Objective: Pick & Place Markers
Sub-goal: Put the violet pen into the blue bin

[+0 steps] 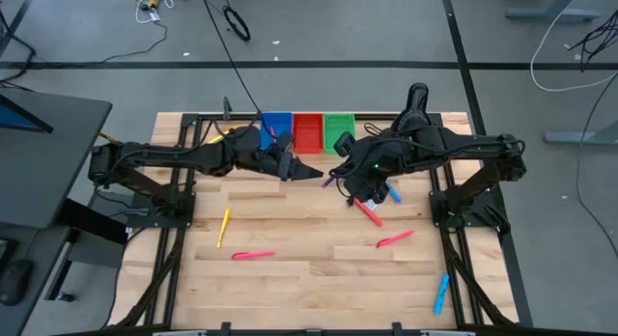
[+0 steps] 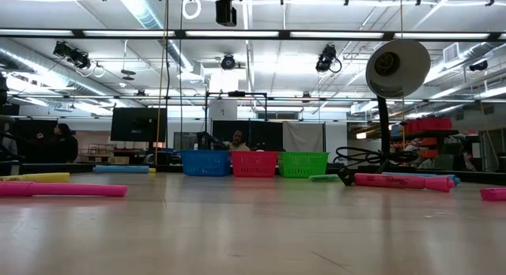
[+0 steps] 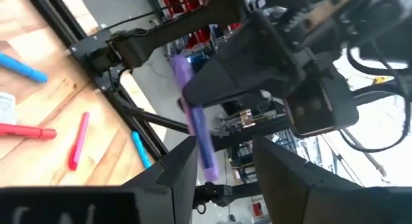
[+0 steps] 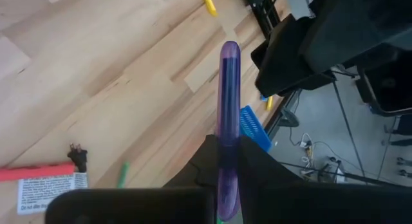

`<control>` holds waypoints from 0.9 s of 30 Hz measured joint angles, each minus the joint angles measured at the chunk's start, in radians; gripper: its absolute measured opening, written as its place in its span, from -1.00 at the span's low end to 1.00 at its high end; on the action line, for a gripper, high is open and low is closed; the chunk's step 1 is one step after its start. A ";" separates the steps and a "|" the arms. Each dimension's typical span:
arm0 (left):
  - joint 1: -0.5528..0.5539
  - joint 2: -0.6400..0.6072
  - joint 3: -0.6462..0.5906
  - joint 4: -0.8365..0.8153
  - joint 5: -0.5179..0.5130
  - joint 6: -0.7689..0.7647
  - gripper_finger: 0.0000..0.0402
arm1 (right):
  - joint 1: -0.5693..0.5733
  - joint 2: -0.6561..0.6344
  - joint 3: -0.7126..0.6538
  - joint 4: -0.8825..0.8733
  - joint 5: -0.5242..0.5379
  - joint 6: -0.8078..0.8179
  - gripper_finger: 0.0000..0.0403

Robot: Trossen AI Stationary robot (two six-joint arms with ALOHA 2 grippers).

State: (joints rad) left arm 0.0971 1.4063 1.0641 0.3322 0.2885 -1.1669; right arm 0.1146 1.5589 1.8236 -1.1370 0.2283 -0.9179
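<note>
Purple marker held up between the two grippers, in front of the bins.

The right gripper (image 4: pixel 222 166) has its jaws clamped on a purple marker (image 4: pixel 228 114), raised above the table (image 1: pixel 290 288) near the middle of its far edge, just before the red bin (image 1: pixel 308 130) and green bin (image 1: pixel 338 128). The left gripper (image 3: pixel 222 166) meets it there, in front of the red bin; its jaws stand partly apart just short of the marker's free end. The other markers lie on the table: a yellow marker (image 1: pixel 224 226) and a pink marker (image 1: pixel 253 255) towards the left edge, a red marker (image 1: pixel 368 211) and another pink marker (image 1: pixel 394 238) right of centre, and a blue marker (image 1: pixel 440 293) near the front right corner.
</note>
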 joint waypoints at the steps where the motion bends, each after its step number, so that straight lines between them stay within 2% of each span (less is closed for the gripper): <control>1: 0.000 0.000 0.000 -0.006 0.001 -0.006 -0.23 | 0.000 0.000 0.000 0.000 0.000 -0.003 -0.90; 11: -0.017 0.002 0.000 -0.058 -0.030 -0.028 -0.19 | 0.000 0.003 0.000 0.031 0.000 -0.061 -0.90; 27: -0.045 0.062 0.000 0.012 -0.021 -0.084 -0.19 | 0.003 0.050 0.000 0.053 0.023 -0.115 -0.90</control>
State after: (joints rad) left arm 0.0517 1.4679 1.0637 0.3445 0.2676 -1.2506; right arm 0.1181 1.6087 1.8236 -1.0843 0.2518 -1.0334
